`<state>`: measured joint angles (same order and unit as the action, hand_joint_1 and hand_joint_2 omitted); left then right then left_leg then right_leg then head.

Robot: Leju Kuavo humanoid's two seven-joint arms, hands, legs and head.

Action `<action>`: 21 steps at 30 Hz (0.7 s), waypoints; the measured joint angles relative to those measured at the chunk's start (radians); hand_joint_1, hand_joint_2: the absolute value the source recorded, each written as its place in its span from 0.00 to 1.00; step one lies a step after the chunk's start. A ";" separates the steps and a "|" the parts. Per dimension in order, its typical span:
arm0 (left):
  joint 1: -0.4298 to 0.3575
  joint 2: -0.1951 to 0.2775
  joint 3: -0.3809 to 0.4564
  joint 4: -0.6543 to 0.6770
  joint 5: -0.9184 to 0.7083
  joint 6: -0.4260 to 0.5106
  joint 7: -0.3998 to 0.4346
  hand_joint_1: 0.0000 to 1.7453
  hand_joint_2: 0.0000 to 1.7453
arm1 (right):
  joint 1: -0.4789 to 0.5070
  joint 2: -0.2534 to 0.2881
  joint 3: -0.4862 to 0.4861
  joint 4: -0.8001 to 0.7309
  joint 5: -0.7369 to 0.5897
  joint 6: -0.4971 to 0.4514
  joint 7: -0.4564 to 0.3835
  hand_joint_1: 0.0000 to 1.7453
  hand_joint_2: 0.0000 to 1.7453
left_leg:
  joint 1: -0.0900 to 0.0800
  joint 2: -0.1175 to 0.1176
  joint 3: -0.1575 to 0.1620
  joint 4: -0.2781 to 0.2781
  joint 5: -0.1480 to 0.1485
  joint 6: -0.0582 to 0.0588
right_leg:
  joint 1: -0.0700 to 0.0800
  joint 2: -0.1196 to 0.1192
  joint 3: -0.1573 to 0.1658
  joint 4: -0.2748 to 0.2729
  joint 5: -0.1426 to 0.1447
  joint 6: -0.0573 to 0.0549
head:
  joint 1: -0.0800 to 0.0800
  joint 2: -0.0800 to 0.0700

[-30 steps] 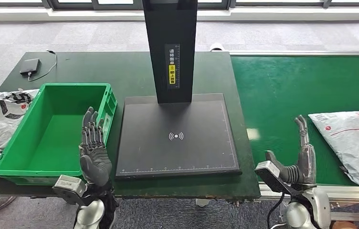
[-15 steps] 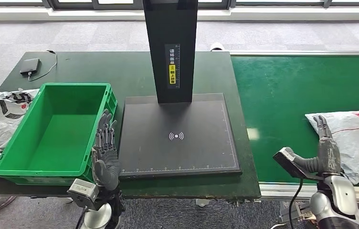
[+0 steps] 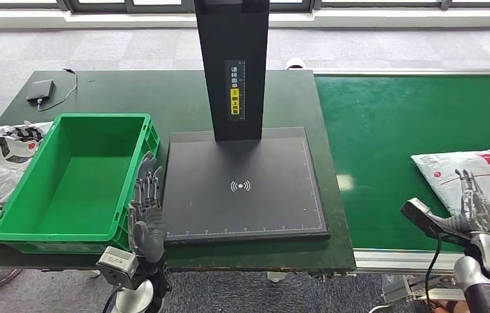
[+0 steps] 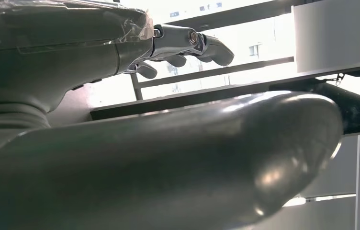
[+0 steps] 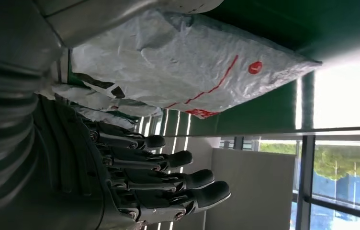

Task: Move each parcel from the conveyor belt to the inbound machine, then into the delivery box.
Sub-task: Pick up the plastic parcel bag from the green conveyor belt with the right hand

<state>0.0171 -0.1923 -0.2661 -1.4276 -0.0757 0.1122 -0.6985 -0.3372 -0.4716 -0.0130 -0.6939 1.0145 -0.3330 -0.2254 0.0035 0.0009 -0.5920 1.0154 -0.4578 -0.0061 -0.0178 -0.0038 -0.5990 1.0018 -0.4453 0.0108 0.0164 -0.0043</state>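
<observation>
The parcel (image 3: 480, 176) under the right hand (image 3: 474, 210) is cut by the picture edge. The label text (image 3: 234, 88) on the machine's post is small but readable.

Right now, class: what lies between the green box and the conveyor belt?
In the head view, the black inbound machine sits on the dark table between the green box and the conveyor belt; the left hand hovers at the box's edge.

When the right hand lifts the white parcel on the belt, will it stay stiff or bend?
The white parcel will probably sag: it is a wrinkled plastic mailer. Its glossy film may slip in the right hand. It lies flat, so rolling seems unlikely.
</observation>
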 joint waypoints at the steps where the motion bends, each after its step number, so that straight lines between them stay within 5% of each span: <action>1: 0.000 0.002 0.000 0.000 0.001 0.001 0.000 0.00 0.00 | -0.020 -0.004 0.000 0.041 0.011 0.009 0.014 0.00 1.00 | 0.000 0.000 0.000 0.000 0.000 0.000 | 0.000 0.000 0.000 0.000 0.000 0.000 | 0.000 0.000; 7: -0.002 0.005 -0.001 0.006 -0.002 0.005 0.000 0.00 0.00 | -0.084 -0.007 0.000 0.212 0.050 0.032 0.101 0.00 1.00 | 0.000 -0.001 0.000 0.000 0.000 0.000 | 0.000 -0.001 0.000 0.000 0.000 0.000 | 0.000 0.000; 21: -0.003 0.005 -0.001 0.012 -0.002 0.005 0.000 0.00 0.00 | -0.108 -0.007 0.000 0.303 0.055 0.032 0.114 0.00 1.00 | 0.000 -0.001 -0.001 0.000 0.000 0.001 | 0.000 -0.002 -0.001 0.000 -0.001 0.001 | 0.000 0.000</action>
<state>0.0136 -0.1869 -0.2670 -1.4154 -0.0778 0.1168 -0.6985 -0.4452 -0.4788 -0.0130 -0.3911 1.0690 -0.3006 -0.1113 0.0034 0.0001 -0.5932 1.0154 -0.4578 -0.0055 -0.0179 -0.0054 -0.5995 1.0019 -0.4460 0.0123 0.0164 -0.0044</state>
